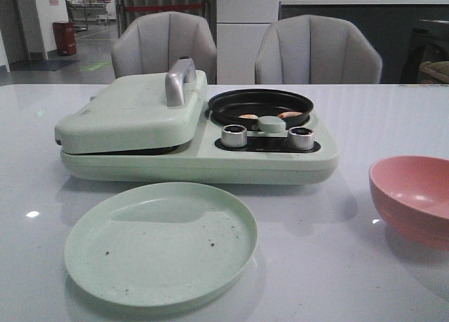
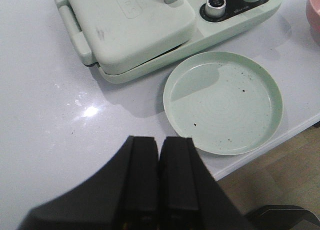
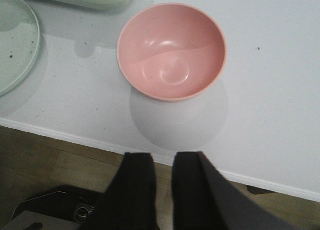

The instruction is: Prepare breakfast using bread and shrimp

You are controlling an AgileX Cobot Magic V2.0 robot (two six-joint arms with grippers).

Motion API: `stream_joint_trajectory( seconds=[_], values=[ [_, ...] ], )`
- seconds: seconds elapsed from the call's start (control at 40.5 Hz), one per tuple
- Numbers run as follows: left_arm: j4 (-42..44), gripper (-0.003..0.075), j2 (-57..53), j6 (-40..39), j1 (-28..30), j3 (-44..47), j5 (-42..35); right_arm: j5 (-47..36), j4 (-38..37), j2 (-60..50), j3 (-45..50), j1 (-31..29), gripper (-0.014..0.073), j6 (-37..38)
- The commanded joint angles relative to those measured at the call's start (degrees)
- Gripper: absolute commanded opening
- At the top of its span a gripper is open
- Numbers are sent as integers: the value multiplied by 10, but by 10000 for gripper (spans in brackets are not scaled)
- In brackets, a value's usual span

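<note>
- The pale green breakfast maker (image 1: 189,150) sits mid-table with its lid (image 1: 133,111) down; no bread shows.
- Two shrimp (image 1: 289,114) lie in the black pan (image 1: 259,106), at about 1 o'clock from the green plate (image 1: 160,243).
- That plate holds only dark crumbs.
- The pink bowl (image 3: 171,50) stands at 3 o'clock from the plate.
- The left gripper (image 2: 160,155) hangs with jaws pressed together, holding nothing.
- The right gripper (image 3: 162,165) hovers near the table edge, jaws slightly parted, holding nothing.
</note>
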Motion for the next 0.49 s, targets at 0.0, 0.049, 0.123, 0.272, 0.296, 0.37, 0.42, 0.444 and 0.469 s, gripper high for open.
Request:
stream_joint_trajectory(
  seconds=[0.0, 0.049, 0.123, 0.272, 0.296, 0.37, 0.42, 0.444, 0.469],
  values=[
    [6, 99, -2, -29, -4, -15, -39, -41, -9, 0, -14, -1, 120, 0],
    [17, 99, -2, -44, -4, -15, -39, -43, -9, 0, -14, -1, 65, 0],
    [31, 99, -2, -57, -4, -15, -39, -47, -9, 0, -14, -1, 36, 0],
    [37, 99, -2, -57, -4, -14, -39, -48, -9, 0, -14, -1, 34, 0],
    [36, 99, -2, -57, -4, -14, -39, -46, -9, 0, -14, -1, 34, 0],
    [36, 99, -2, -57, -4, -14, -40, -41, -9, 0, -14, -1, 34, 0],
    [36, 99, -2, -57, -4, -14, -41, -40, -9, 0, -14, -1, 34, 0],
    [36, 99, -2, -57, -4, -14, -41, -40, -9, 0, -14, -1, 34, 0],
    [36, 99, -2, -57, -4, -14, -41, -40, -9, 0, -14, -1, 34, 0]
  ],
)
